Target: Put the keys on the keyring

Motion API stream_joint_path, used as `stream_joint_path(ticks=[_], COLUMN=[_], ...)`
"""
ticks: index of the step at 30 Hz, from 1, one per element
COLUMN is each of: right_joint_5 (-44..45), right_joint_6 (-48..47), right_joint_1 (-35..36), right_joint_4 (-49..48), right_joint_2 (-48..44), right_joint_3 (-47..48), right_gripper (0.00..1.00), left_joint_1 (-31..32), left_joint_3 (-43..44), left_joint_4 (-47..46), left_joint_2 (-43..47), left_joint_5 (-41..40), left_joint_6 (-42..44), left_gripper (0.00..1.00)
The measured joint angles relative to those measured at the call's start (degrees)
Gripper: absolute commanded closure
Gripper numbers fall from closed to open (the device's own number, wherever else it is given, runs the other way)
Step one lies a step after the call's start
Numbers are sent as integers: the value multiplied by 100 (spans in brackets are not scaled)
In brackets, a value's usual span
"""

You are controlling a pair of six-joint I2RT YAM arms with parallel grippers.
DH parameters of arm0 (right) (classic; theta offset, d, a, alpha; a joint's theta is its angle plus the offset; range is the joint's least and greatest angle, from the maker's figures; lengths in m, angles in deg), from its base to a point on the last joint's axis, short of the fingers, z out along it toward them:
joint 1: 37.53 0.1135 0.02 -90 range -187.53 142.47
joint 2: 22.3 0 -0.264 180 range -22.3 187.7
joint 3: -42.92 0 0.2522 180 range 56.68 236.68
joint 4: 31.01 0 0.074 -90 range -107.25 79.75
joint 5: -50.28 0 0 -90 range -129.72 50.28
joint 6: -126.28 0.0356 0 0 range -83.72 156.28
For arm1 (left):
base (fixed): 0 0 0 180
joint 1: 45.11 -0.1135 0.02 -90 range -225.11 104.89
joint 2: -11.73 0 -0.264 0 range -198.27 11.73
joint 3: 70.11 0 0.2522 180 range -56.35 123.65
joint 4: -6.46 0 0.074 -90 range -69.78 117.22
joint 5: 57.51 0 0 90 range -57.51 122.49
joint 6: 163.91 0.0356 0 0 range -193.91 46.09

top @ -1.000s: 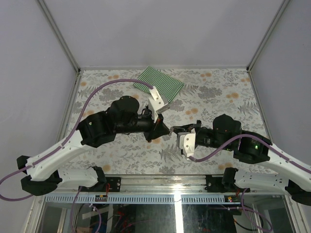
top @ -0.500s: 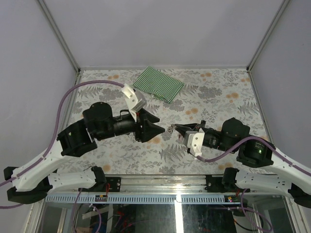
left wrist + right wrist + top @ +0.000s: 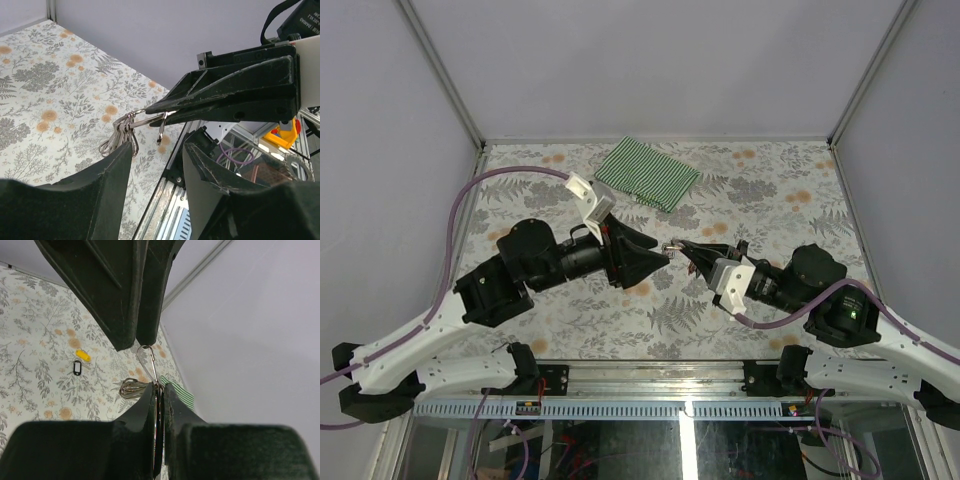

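My right gripper is shut on the keyring, pinching a thin wire clasp that sticks up from its fingertips. The bunch of silver rings hangs beside them; I see no red tag. In the left wrist view the right gripper holds the ring bunch above the table. My left gripper is open and empty, its tips just short of the rings. The two keys lie on the table, one with a yellow tag and one with a black tag. The top view hides them.
A green-and-white striped cloth lies at the far middle of the flowered table. The two grippers meet over the table's middle, left and right. The metal front rail runs along the near edge.
My left gripper drew back to the left, then came forward toward the keyring again. My right gripper moved farther from the front edge with the keyring still in it.
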Motion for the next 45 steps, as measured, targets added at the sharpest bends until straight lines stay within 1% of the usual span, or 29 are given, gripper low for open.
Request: stream_joint_path(ticks=[7, 10, 16, 18, 23, 26, 27, 29, 32, 35, 39, 45], right_joint_5=[9, 9, 11, 17, 111, 125, 125, 131, 127, 57, -109, -249], right_joint_6=[13, 11, 11, 11, 11, 11, 11, 26, 61, 109, 212, 525], right_joint_1=[0, 0, 0, 0, 0, 0, 0, 0, 0, 0, 0, 0], right_joint_4=[-55, -55, -55, -59, -59, -57, -55, -50, -55, -42, 44, 122], right_joint_2=[2, 2, 2, 2, 2, 4, 4, 4, 4, -9, -120, -452], right_joint_3=[-4, -4, -4, -4, -4, -4, -4, -4, -4, -4, -2, 15], right_gripper=[98, 98, 98, 98, 97, 96, 94, 88, 71, 59, 54, 53], left_joint_1=[0, 0, 0, 0, 0, 0, 0, 0, 13, 24, 20, 20], left_joint_3=[-107, -109, -111, -111, -111, -109, -109, -101, -66, 24, 284, 748], left_joint_4=[-356, -437, -501, -501, -503, -505, -503, -498, -483, -319, 11, 643], left_joint_2=[-61, -98, -232, -267, -295, -295, -295, -295, -295, -315, -420, -623], left_joint_5=[-151, -203, -203, -199, -175, -164, -160, -149, -146, -210, -249, -48], left_joint_6=[-146, -168, -181, -181, -199, -203, -205, -195, -190, -136, 15, 483], left_gripper=[61, 66, 69, 75, 86, 94, 97, 100, 100, 100, 100, 100])
